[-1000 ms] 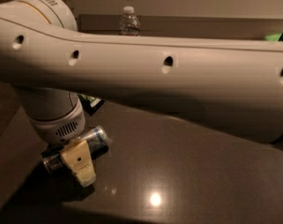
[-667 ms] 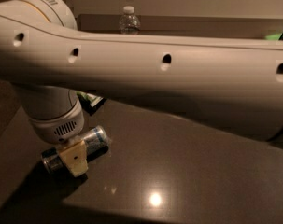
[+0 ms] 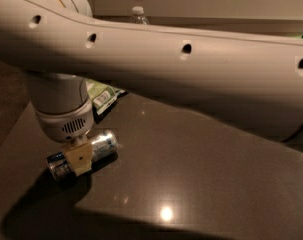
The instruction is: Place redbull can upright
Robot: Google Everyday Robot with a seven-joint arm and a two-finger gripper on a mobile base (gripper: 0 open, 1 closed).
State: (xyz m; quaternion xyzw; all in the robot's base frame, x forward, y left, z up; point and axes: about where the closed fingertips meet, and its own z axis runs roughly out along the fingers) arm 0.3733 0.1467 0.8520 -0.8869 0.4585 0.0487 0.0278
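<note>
The redbull can [image 3: 105,144] lies on its side on the dark table [image 3: 201,174] at the left, silver and blue, with one silver end facing front left. My gripper [image 3: 80,159] hangs straight down from the big white arm [image 3: 181,59] and straddles the can's middle. One tan finger [image 3: 79,160] crosses the can's near side; the other finger is hidden behind it. The gripper is shut on the can, which is about level and close to the tabletop.
A green snack bag [image 3: 104,97] lies just behind the wrist. A clear water bottle [image 3: 138,15] stands at the back, behind the arm. The table's left edge is near the can. The arm hides much of the table's back.
The gripper's finger has closed in, so less of it shows below the can. The can is still lying sideways.
</note>
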